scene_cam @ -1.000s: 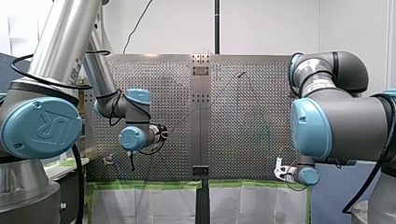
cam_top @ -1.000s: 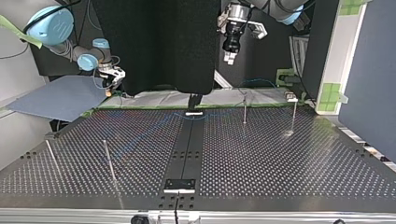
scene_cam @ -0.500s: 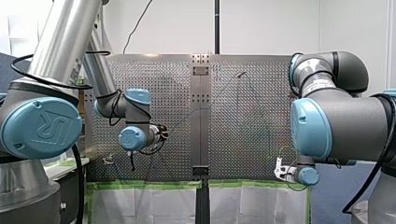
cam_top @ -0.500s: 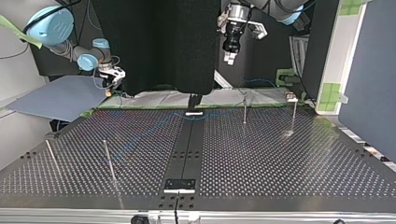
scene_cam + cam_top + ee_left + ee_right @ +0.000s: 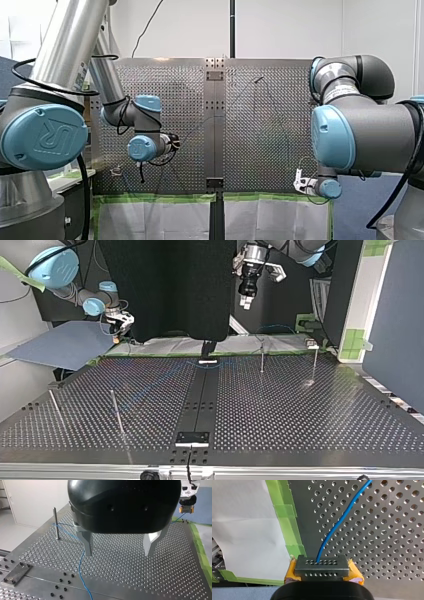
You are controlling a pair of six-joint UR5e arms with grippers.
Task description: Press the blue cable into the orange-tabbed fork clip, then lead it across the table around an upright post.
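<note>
On the table (image 5: 130,580), a flat sheet of grey metal full of small round holes, lies the blue cable (image 5: 80,567). It is thin and smooth, like a string. In the left wrist view it runs below my left claw (image 5: 120,546) and bends off to a thin, shiny post (image 5: 55,523) that stands straight up. The cable meets the post partway up, but I cannot tell if it goes all the way round it.

My left claw has a round black body and two flat metal fingers (image 5: 87,543) with slanted tips. The fingers are spread wide apart. They hold nothing and touch nothing. They hang above the table, and the cable passes under one of them.

My right claw (image 5: 322,567) is at the table's edge, just beside strips of green tape (image 5: 287,522) and a white sheet (image 5: 244,530). It has soft yellow pads (image 5: 355,575) and holds a small grey block dotted with tiny holes. Its fingers are spread apart around the block, and the end of the blue cable goes into it. From there the cable curves away over the holes.
</note>
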